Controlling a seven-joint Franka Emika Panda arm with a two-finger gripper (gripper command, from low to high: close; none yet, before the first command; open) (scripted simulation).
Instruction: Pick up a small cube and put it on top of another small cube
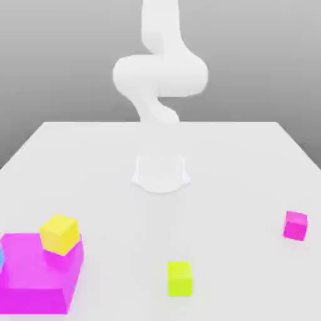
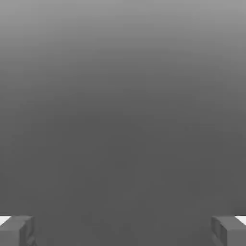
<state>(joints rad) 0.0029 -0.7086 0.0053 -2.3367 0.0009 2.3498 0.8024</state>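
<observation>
The claw gapes wide and empty, presumably to straddle something like the magenta cube at the exterior view's right.

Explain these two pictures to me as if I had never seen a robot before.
The machine is a white robot arm, a Franka Panda, with a two-finger gripper for a hand.

The exterior view comes from a camera standing off the arm and looking at the scene. On the pale table lie a yellow-green cube and, toward that view's right, a small magenta cube. Toward its left is a wide magenta block, with a yellow cube at its corner and a bit of something blue at the picture's edge.

The hand view comes from a camera on the hand. The two fingertips stand wide apart with nothing between them, so nothing is held.
</observation>
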